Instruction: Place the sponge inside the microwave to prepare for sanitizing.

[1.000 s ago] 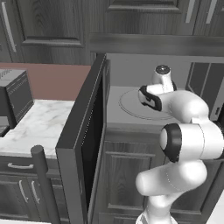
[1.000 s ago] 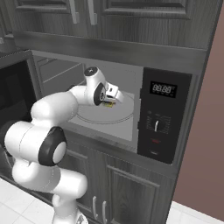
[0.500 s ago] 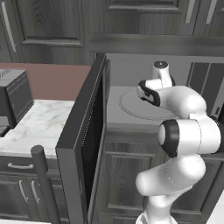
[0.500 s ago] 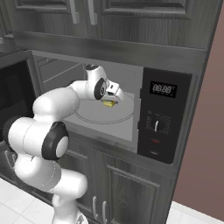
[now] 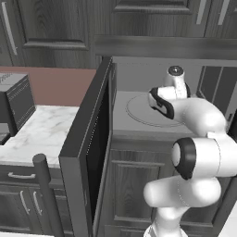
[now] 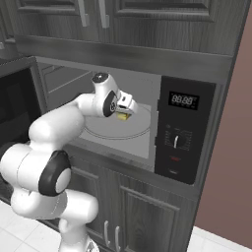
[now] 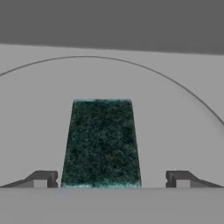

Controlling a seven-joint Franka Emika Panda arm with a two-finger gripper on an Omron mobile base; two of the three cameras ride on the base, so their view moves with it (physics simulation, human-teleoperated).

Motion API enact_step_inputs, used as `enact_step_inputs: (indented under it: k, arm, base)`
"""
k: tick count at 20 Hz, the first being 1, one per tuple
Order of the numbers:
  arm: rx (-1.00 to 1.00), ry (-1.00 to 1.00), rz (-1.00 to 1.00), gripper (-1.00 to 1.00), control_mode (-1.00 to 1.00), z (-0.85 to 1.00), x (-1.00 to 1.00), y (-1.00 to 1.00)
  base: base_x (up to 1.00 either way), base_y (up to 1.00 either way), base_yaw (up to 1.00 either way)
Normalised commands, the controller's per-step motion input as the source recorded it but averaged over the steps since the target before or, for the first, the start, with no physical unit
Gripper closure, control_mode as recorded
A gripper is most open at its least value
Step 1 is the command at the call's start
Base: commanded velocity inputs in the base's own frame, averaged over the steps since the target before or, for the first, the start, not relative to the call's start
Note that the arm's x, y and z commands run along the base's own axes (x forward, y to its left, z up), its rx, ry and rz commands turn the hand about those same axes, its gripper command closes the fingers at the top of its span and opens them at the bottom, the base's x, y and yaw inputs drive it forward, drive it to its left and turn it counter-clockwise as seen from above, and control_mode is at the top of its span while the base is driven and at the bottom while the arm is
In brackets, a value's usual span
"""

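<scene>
The sponge (image 7: pixel 101 142) lies flat on the round turntable (image 7: pixel 175 131) inside the microwave, dark green top up. My gripper (image 7: pixel 109 179) hangs just above it, open, with a fingertip (image 7: pixel 41 178) on each side and clear gaps to the sponge. In the right base view the sponge's yellow base (image 6: pixel 123 116) peeks out under my gripper (image 6: pixel 127 109), over the turntable (image 6: pixel 115 130) of the microwave (image 6: pixel 187 128). The left base view has my hand (image 5: pixel 162 99) reaching into the light grey cavity beside the wide-open door (image 5: pixel 90 143).
The microwave's black control panel (image 6: pixel 183 132) stands right of the cavity. A boxy coffee machine (image 5: pixel 16 104) sits on the marble counter (image 5: pixel 41 132) to the left of the open door. Dark cabinets hang above and below.
My jaws have spread wide and let go of the sponge, which now rests on the turntable. The hand has lifted slightly.
</scene>
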Motion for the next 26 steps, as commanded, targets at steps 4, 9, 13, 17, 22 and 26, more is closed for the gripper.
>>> enact_step_inputs:
  k: [4,9,13,17,22,26]
  arm:
    - [0.0,-0.12,0.0,-1.0,-1.0,0.0,-0.45,0.07]
    - [-0.03,-0.06,0.0,-1.0,-1.0,0.16,-0.43,0.14]
    - [-0.01,0.0,0.0,-1.0,-1.0,0.47,-0.53,0.14]
    - [0.0,-0.01,0.0,-1.0,-1.0,0.47,-0.77,0.05]
    - [0.0,0.0,0.0,-1.0,-1.0,0.44,-0.96,0.05]
    - [0.0,-0.01,0.0,-1.0,-1.0,0.27,-1.0,0.05]
  base:
    - [0.0,0.0,0.0]
    - [0.0,0.0,0.0]
    - [0.0,0.0,0.0]
    - [0.0,0.0,0.0]
    - [0.0,0.0,0.0]
    - [0.0,0.0,0.0]
